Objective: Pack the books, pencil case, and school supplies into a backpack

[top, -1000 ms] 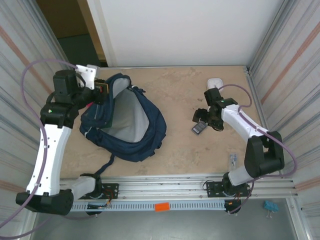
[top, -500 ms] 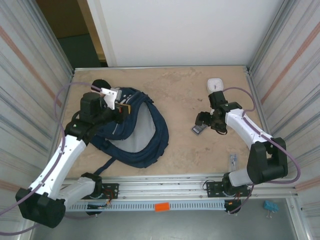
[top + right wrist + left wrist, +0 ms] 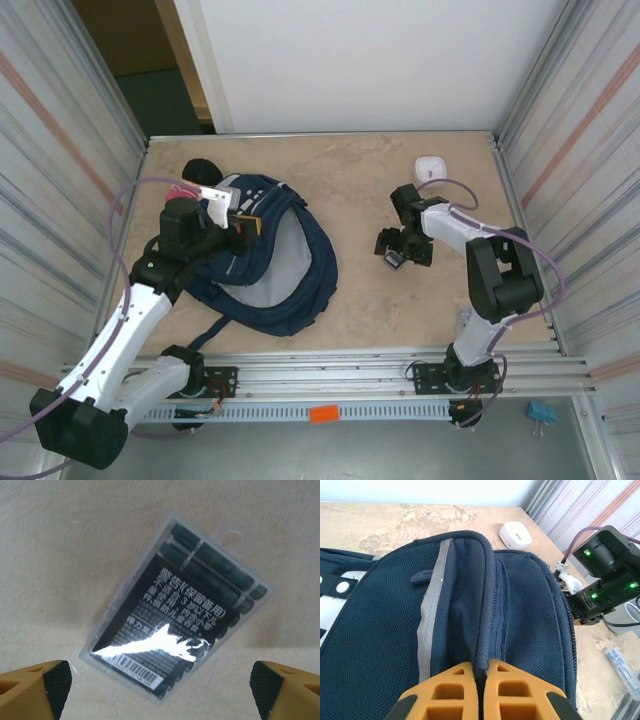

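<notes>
White square device (image 3: pixel 430 167) (image 3: pixel 515 534), corners rounded, lying flat on the beige mottled table (image 3: pixel 350 190) near its far right corner. White panel (image 3: pixel 350 60) behind the table's far edge. Ribbed metal walls (image 3: pixel 60 200) flank the table left and right. Slotted metal rail (image 3: pixel 330 378) runs along the table's near edge, with an orange tag (image 3: pixel 322 413) and a small blue object (image 3: pixel 541 413) just beyond that edge.

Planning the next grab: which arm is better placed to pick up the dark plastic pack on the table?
Right. The right gripper is open directly above the dark pack, with a finger on each side. The left gripper is shut on the rim of the backpack.
</notes>
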Controlling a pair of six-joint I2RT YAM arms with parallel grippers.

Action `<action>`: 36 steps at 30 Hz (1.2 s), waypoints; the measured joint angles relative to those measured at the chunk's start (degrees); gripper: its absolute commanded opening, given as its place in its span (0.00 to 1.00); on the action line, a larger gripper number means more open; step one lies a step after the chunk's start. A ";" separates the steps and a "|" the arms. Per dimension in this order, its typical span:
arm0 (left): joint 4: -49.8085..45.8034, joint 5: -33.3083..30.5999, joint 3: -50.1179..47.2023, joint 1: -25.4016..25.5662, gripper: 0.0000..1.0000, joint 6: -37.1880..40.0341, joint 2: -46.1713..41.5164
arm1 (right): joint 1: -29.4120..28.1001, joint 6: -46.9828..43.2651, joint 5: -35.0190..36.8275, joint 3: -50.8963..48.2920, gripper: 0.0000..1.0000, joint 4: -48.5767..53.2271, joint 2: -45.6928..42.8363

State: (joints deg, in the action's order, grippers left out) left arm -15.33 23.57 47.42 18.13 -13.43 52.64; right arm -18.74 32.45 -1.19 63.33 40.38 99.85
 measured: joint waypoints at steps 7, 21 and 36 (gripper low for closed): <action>1.60 0.04 -0.52 0.00 0.00 -0.17 0.59 | 0.00 1.49 -0.11 2.54 0.93 1.73 2.64; 1.95 0.24 -0.74 0.00 0.00 -0.17 0.81 | 1.03 6.05 -1.81 12.28 0.87 11.37 12.35; 3.87 2.45 -2.34 0.02 0.00 -2.08 0.81 | 1.77 5.99 -2.49 10.71 0.56 12.33 11.15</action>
State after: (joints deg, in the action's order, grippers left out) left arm -11.46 26.02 45.08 18.15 -15.51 53.45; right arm -16.97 38.44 -3.68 74.04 52.71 111.00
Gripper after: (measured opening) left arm 0.071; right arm 0.586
